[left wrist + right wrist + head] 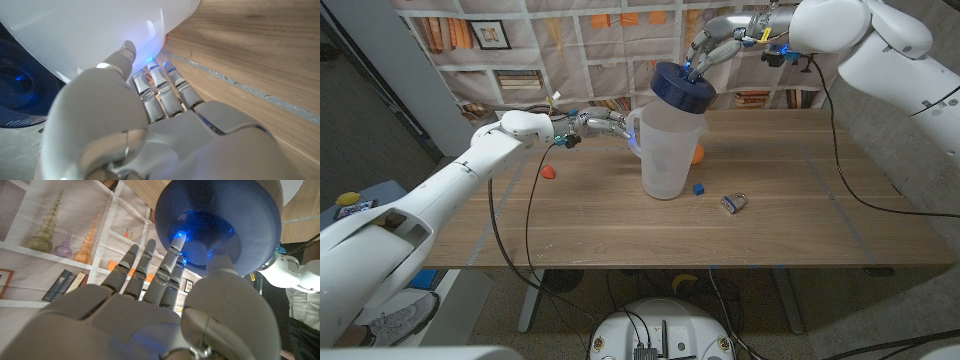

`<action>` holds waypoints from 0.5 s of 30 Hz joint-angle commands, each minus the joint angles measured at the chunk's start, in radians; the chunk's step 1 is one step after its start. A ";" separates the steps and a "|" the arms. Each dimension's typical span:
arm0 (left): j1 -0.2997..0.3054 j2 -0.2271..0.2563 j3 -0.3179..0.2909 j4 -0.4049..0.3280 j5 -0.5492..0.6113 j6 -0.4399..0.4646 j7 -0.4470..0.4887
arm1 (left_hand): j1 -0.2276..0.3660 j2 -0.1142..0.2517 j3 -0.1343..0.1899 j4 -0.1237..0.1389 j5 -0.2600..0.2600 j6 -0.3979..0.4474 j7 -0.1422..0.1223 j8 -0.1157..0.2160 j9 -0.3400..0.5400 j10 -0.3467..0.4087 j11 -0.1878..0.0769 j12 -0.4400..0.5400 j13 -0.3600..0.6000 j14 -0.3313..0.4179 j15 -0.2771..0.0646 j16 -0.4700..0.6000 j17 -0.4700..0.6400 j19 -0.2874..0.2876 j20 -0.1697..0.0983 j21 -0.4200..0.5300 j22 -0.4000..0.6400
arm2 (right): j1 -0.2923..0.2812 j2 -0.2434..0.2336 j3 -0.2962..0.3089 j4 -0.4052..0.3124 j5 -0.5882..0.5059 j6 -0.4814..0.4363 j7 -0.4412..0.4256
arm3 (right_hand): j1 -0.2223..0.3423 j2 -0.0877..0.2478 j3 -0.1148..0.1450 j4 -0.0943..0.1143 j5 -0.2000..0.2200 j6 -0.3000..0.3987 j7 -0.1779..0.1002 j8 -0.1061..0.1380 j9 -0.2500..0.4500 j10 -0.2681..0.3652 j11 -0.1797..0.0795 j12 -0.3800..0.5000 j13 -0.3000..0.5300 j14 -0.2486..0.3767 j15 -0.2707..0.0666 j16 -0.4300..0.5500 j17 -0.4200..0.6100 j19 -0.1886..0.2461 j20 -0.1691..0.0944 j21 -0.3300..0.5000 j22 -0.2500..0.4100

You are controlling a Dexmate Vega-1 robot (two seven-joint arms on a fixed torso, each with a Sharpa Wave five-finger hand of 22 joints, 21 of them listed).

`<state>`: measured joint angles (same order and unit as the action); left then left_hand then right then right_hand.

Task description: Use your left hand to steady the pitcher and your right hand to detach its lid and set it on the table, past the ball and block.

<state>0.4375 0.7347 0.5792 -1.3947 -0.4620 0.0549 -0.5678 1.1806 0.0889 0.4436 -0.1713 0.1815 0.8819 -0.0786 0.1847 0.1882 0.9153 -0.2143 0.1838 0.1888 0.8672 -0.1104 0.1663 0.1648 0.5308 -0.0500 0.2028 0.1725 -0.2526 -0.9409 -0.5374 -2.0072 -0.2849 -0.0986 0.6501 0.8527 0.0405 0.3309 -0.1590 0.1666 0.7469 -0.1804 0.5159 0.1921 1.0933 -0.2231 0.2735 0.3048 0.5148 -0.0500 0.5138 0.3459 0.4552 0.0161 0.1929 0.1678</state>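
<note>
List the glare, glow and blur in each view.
Head view: even light, sharp; a faint blue glow on the pitcher by the left hand. Left wrist view: that hand is close and soft, blue light reflecting on the pitcher wall. Right wrist view: blue glow on the lid; the right hand blurred.

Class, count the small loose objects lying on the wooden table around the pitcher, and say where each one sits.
4: a red-orange piece left of the translucent white plastic pitcher; an orange ball behind it; a blue block and a small metallic item to its right. The pitcher may hide others.
</note>
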 commanded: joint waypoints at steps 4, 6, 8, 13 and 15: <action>0.051 0.041 -0.030 -0.057 -0.027 0.025 0.037 | -0.019 0.007 0.006 0.011 0.007 -0.008 0.001 0.003 0.005 -0.010 0.003 0.001 0.004 -0.020 -0.113 0.000 0.002 -0.006 -0.094 -0.003 0.003 | -0.002 -0.030 0.009 -0.036 -0.060 -0.072 0.011 | 0.063 0.080 0.002 0.004 0.007 0.164 -0.041 0.005 0.006 0.004 0.003 -0.003 0.004 0.000 -0.139 -0.001 0.002 0.005 0.005 0.000 0.003; 0.058 0.048 -0.034 -0.066 -0.030 0.031 0.043 | -0.022 0.007 0.007 0.012 0.007 -0.012 0.003 0.002 0.005 -0.014 0.003 0.000 0.004 -0.023 -0.113 0.000 0.002 -0.007 -0.093 -0.003 0.003 | -0.002 -0.034 0.009 -0.039 -0.069 -0.080 0.014 | 0.063 0.079 0.002 0.004 0.006 0.165 -0.041 0.005 0.006 0.004 0.003 -0.004 0.003 0.000 -0.139 -0.001 0.002 0.005 0.005 0.000 0.003; 0.066 0.054 -0.040 -0.075 -0.035 0.036 0.052 | -0.023 0.007 0.007 0.012 0.007 -0.014 0.001 0.002 0.006 -0.016 0.002 0.000 0.004 -0.024 -0.113 0.001 0.002 -0.007 -0.093 -0.002 0.003 | -0.004 -0.038 0.010 -0.041 -0.075 -0.088 0.015 | 0.063 0.080 0.002 0.004 0.007 0.165 -0.041 0.005 0.006 0.003 0.003 -0.005 0.003 -0.001 -0.139 -0.002 0.002 0.006 0.005 0.000 0.003; 0.085 0.069 -0.052 -0.092 -0.046 0.045 0.068 | -0.030 0.003 0.007 0.011 0.007 -0.025 -0.002 0.000 0.006 -0.028 0.003 -0.002 0.005 -0.031 -0.113 0.001 0.002 -0.009 -0.091 -0.003 0.003 | -0.003 -0.047 0.006 -0.048 -0.105 -0.112 0.025 | 0.062 0.079 0.001 0.004 0.006 0.164 -0.041 0.004 0.006 0.003 0.003 -0.006 0.004 -0.001 -0.138 -0.003 0.002 0.005 0.005 0.000 0.003; 0.095 0.074 -0.057 -0.097 -0.048 0.041 0.075 | -0.035 0.002 0.008 0.011 0.007 -0.030 -0.001 -0.001 0.006 -0.041 0.003 -0.004 0.005 -0.038 -0.112 0.000 0.001 -0.012 -0.090 -0.004 0.003 | -0.002 -0.051 0.003 -0.048 -0.119 -0.122 0.030 | 0.061 0.079 0.000 0.005 0.006 0.164 -0.041 0.003 0.006 0.004 0.003 -0.006 0.005 -0.001 -0.138 -0.003 0.002 0.005 0.005 0.000 0.003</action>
<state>0.4922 0.7785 0.5460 -1.4550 -0.4906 0.0828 -0.5253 1.1586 0.0934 0.4479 -0.1644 0.1857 0.8603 -0.0787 0.1810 0.1882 0.8883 -0.2124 0.1807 0.1883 0.8382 -0.1030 0.1661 0.1654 0.5272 -0.0463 0.2028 0.1726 -0.2533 -0.9715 -0.5302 -2.0417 -0.3487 -0.1706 0.6640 0.8527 0.0405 0.3295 -0.1603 0.1665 0.7469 -0.1803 0.5143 0.1921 1.0933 -0.2230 0.2697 0.3054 0.5148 -0.0500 0.5138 0.3458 0.4552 0.0161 0.1929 0.1678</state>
